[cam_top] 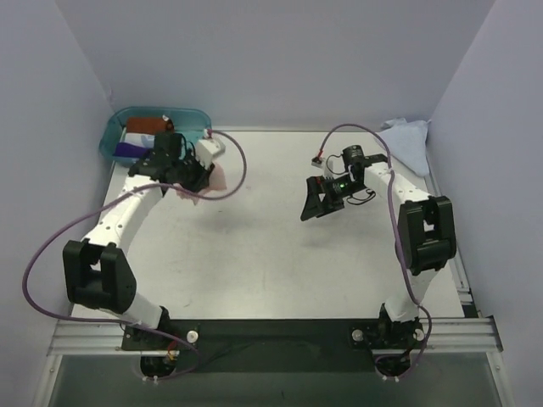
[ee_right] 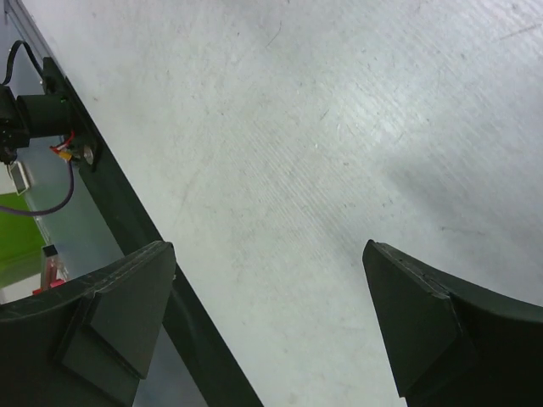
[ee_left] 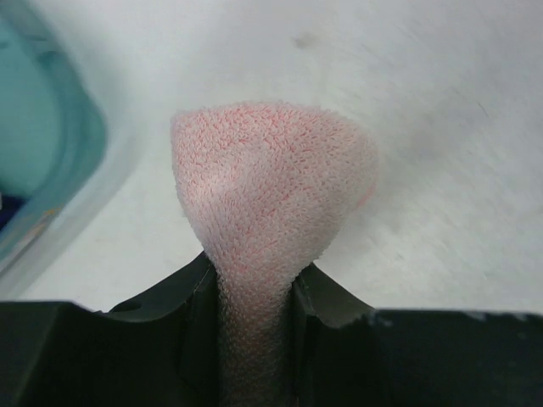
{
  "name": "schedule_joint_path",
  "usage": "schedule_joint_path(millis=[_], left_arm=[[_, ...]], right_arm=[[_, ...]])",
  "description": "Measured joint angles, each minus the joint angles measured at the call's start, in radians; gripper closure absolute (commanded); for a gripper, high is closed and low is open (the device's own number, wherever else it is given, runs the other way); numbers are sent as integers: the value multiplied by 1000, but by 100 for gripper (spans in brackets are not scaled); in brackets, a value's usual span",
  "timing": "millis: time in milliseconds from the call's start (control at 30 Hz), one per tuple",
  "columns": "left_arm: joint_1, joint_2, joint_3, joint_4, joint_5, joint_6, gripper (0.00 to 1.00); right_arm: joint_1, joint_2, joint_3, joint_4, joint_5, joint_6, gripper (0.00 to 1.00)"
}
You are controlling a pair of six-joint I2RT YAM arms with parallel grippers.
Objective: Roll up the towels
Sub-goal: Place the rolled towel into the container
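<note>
My left gripper [cam_top: 197, 181] is shut on the pale pink towel [ee_left: 271, 182], pinched between its fingers and bunched out in front of them above the white table. In the top view only a bit of the pink towel [cam_top: 218, 178] shows by the gripper, near the table's back left. The light blue towel [cam_top: 407, 140] lies crumpled at the back right corner. My right gripper [cam_top: 312, 203] is open and empty, hanging over the table's middle right; in the right wrist view its fingers [ee_right: 127, 305] stand wide apart over bare table.
A teal see-through plastic tub [cam_top: 114, 136] with several coloured items stands at the back left corner, close to my left gripper; its edge shows in the left wrist view [ee_left: 51, 170]. A black rail [cam_top: 271, 332] runs along the near edge.
</note>
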Motion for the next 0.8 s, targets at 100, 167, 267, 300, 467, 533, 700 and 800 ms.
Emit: schedule_joint_path(millis=[100, 167, 267, 300, 467, 533, 700, 800], left_arm=[[113, 100, 206, -7, -26, -122, 100], [165, 176, 326, -14, -65, -196, 100], [209, 320, 510, -13, -169, -293, 100], [216, 372, 567, -10, -206, -320, 100], [220, 634, 856, -14, -385, -418, 100], [220, 741, 972, -23, -441, -446, 100], [209, 958, 1188, -33, -531, -487, 100], [192, 1020, 1207, -36, -560, -492, 100]], right_arm=[[-13, -47, -32, -7, 3, 0, 0], [-21, -59, -50, -10, 3, 0, 0], [-29, -60, -71, -14, 5, 0, 0], [-31, -60, -76, -16, 6, 0, 0], [-37, -60, -82, -18, 6, 1, 0], [-37, -60, -83, -18, 6, 1, 0], [-40, -60, -87, -18, 6, 1, 0], [-46, -60, -95, -19, 6, 2, 0]])
